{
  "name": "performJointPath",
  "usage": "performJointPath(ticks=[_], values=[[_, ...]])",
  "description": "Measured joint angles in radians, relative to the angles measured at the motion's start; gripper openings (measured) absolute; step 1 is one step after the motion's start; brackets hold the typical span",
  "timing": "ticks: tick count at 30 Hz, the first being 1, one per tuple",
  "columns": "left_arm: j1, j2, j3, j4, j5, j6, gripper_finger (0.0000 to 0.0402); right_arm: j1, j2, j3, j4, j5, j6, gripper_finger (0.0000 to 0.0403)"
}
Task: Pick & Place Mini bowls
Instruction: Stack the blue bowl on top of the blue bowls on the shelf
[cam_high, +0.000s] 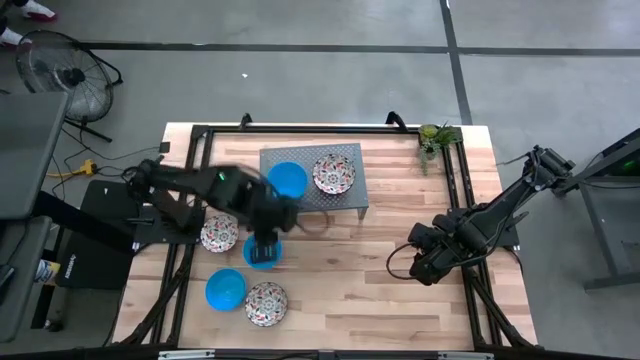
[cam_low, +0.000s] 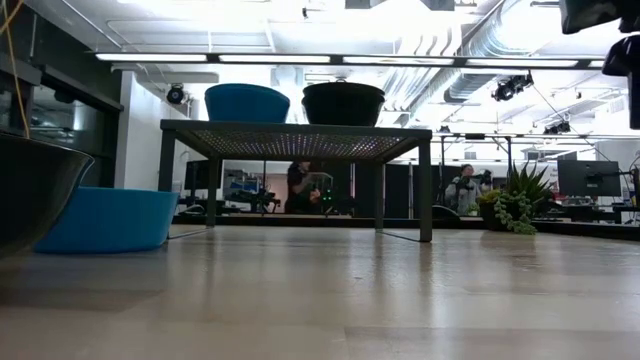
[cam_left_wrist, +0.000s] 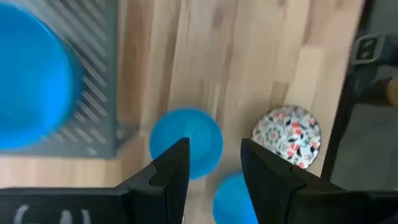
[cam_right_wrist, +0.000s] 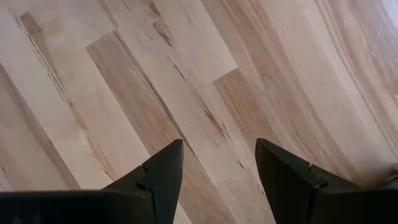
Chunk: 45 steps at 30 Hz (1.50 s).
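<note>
A grey perforated stand (cam_high: 345, 192) at the table's middle far side carries a blue mini bowl (cam_high: 288, 180) and a floral one (cam_high: 333, 173). On the wood to its near left rest a floral bowl (cam_high: 218, 235), a blue bowl (cam_high: 262, 254), another blue bowl (cam_high: 225, 289) and a floral bowl (cam_high: 266, 303). My left gripper (cam_left_wrist: 214, 149) hangs open and empty above the blue bowl (cam_left_wrist: 186, 143) closest to the stand. My right gripper (cam_right_wrist: 217, 180) is open over bare wood at the right (cam_high: 425, 265).
A small potted plant (cam_high: 437, 138) stands at the far right corner. Black frame rails (cam_high: 180, 250) run along the table's left and right sides. Bare wood lies between the stand and my right arm. People stand in the room beyond (cam_low: 300, 185).
</note>
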Motion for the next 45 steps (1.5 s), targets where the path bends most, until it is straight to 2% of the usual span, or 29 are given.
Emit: performJointPath(ticks=[5,12,15,23,28,33,39,45], values=[[-0.087,-0.005,-0.142,0.059,-0.02,-0.177,0.014,0.0,0.0,0.0,0.0,-0.001,-0.03,0.0188],[-0.202,-0.093,-0.386,0.301,-0.031,-0.374,0.014,0.0,0.0,0.0,0.001,0.0,-0.048,0.0188],[-0.216,-0.109,-0.477,0.385,-0.042,-0.468,0.014,0.0,0.0,0.0,0.003,0.006,-0.048,0.0188],[-0.249,-0.146,-0.682,0.478,-0.015,-0.725,0.014,0.0,0.0,0.0,0.008,0.005,-0.048,0.0188],[-0.256,-0.156,-0.767,0.487,-0.023,-0.937,0.014,0.0,0.0,0.0,0.011,0.0,-0.031,0.0188],[-0.254,-0.162,-0.827,0.496,-0.033,-1.078,0.014,0.0,0.0,0.0,0.012,0.0,-0.033,0.0188],[-0.255,-0.162,-0.884,0.491,-0.031,-1.206,0.014,0.0,0.0,0.0,0.012,0.0,-0.039,0.0188],[-0.254,-0.162,-0.933,0.495,-0.03,-1.251,0.014,0.0,0.0,0.0,0.017,0.0,-0.055,0.0188]])
